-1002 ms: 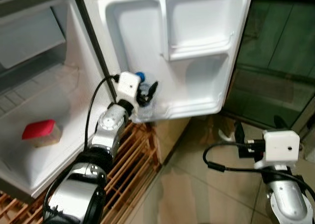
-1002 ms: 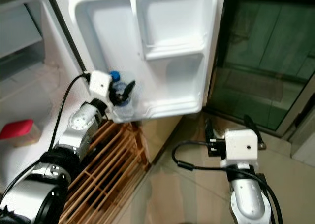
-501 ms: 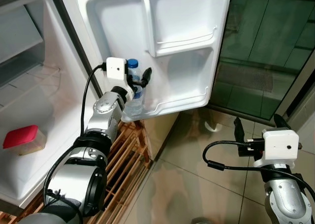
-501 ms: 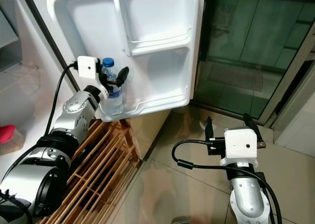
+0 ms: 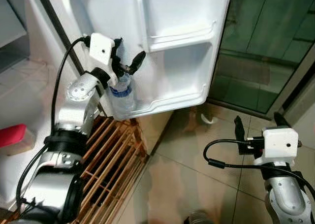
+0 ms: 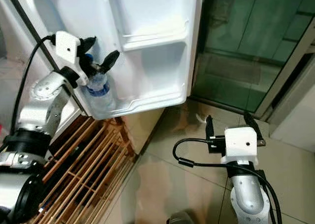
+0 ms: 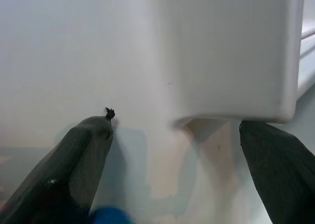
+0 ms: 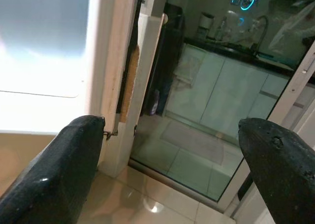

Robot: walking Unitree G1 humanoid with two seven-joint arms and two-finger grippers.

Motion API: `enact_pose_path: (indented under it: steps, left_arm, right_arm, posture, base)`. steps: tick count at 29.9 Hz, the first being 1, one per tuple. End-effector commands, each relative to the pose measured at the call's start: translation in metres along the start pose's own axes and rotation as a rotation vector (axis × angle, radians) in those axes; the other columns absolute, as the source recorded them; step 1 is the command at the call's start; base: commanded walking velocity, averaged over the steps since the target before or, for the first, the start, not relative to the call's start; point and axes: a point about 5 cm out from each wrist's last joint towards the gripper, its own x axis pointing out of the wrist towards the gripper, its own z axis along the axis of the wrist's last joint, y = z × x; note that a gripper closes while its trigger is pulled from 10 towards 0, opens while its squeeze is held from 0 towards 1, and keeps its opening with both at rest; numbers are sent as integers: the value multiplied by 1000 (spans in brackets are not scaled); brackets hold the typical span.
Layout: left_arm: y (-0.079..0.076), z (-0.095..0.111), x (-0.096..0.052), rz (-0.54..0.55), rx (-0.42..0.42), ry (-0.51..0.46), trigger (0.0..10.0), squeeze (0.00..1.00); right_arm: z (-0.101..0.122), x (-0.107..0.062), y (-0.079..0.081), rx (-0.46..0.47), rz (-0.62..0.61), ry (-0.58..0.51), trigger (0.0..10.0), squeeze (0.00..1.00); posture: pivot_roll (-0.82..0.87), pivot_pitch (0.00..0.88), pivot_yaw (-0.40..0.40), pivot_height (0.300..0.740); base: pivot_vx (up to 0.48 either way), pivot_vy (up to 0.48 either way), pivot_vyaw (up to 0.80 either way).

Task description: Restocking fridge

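- Water bottle (image 5: 121, 95) stood upright in the lower door shelf (image 5: 170, 102) of the open fridge door (image 5: 187, 47), at the shelf's hinge-side end, blue cap hidden behind the gripper.
- Left gripper (image 5: 127, 62) hovered just above the bottle top, fingers (image 5: 138, 62) spread apart, not clamped on anything; left wrist view showed the white door liner between the two black fingers and a bit of blue cap (image 7: 109, 216) at the edge.
- Right gripper (image 6: 227, 123) hung low over the tiled floor (image 5: 197, 175), fingers wide apart, holding nothing, idle.
- Risk: the open fingers sat close on either side of the cap, so a sideways pull-out could likely clip the neck and tip the bottle against the shelf rail or out of it.
- Risk: the arm's cable (image 5: 61, 81) ran near the door edge; a snag could swing the door and shake the bottle.
- Red-lidded container (image 5: 12, 138) sat inside the fridge, well apart, not at risk.
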Motion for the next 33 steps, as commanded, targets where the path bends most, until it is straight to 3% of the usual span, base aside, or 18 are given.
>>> enact_pose_path:
  steps: [1, 3, 4, 6, 9, 13, 14, 16, 17, 18, 20, 23, 25, 27, 28, 29, 33]
  left_arm:
    - [20, 36, -11, 51, 69, -107, 10000, 1000]
    - [3, 25, -29, -74, 21, -10, 10000, 1000]
    - [3, 25, -29, -74, 21, -10, 10000, 1000]
    - [-18, 8, -43, -195, -37, 85, 10000, 1000]
    - [-44, -8, -59, -263, -97, 155, 10000, 1000]
    - [-38, -3, -56, -173, -122, 125, 10000, 1000]
    - [-29, 4, -54, -97, -129, 95, 10000, 1000]
    - [-21, 12, -53, -52, -142, 57, 10000, 1000]
    - [-15, 18, -52, -22, -128, 23, 10000, 937]
    - [-11, 26, -52, 1, -132, -20, 10000, 0]
    - [-7, 35, -53, 26, -139, -64, 10000, 0]
    - [-12, 38, -56, -80, -239, -52, 10000, 0]
    - [-23, 26, -66, -226, -290, 28, 10000, 0]
    - [-31, 6, -78, -289, -325, 121, 10000, 0]
    - [-36, -13, -87, -243, -355, 165, 10000, 0]
    - [-36, -13, -87, -243, -355, 165, 10000, 0]
    - [-42, -28, -95, -46, -393, 128, 10000, 0]
  right_arm:
    - [0, 3, 2, 8, 18, -12, 10000, 0]
    - [-2, 6, 5, 12, 38, -11, 10000, 0]
    - [-2, 6, 5, 12, 38, -11, 10000, 0]
    - [-2, 8, 7, 16, 46, -13, 10000, 0]
    - [-4, 12, 9, 24, 57, -17, 10000, 0]
    - [-4, 13, 10, 29, 59, -17, 10000, 0]
    - [-5, 14, 11, 32, 60, -19, 10000, 0]
    - [-5, 14, 12, 34, 63, -20, 10000, 0]
    - [-6, 14, 12, 34, 64, -20, 10000, 0]
    - [-6, 14, 13, 34, 65, -20, 10000, 0]
    - [-7, 14, 13, 34, 65, -21, 10000, 0]
    - [-7, 14, 13, 34, 63, -25, 10000, 0]
    - [-6, 13, 13, 35, 57, -28, 10000, 0]
    - [-3, 12, 10, 35, 38, -46, 10000, 0]
    - [2, 10, 5, 37, 16, -71, 10000, 0]
    - [2, 10, 5, 37, 16, -71, 10000, 0]
    - [2, 5, 1, 35, 12, -62, 10000, 0]
  posture:
    - [-201, 0, 101, 740]
    - [-174, 0, 92, 740]
    - [-174, 0, 92, 740]
    - [-163, 0, 89, 740]
    - [-146, 0, 87, 740]
    - [-139, 0, 85, 740]
    - [-138, 0, 85, 740]
    - [-135, 0, 86, 740]
    - [-135, 0, 87, 740]
    - [-135, 0, 88, 740]
    - [-135, 0, 89, 740]
    - [-134, 0, 91, 740]
    - [-134, 0, 94, 740]
    - [-134, 0, 100, 740]
    - [-137, 0, 104, 740]
    - [-137, 0, 104, 740]
    - [-150, 0, 98, 740]
  base:
    - [0, 0, 0]
    - [0, 0, 0]
    - [0, 0, 0]
    - [0, 0, 0]
    - [0, 0, 0]
    - [0, 0, 0]
    - [0, 0, 0]
    - [0, 0, 0]
    - [0, 0, 0]
    - [0, 0, 0]
    - [0, 0, 0]
    - [0, 0, 0]
    - [0, 0, 0]
    - [0, 0, 0]
    - [0, 0, 0]
    - [0, 0, 0]
    - [0, 0, 0]
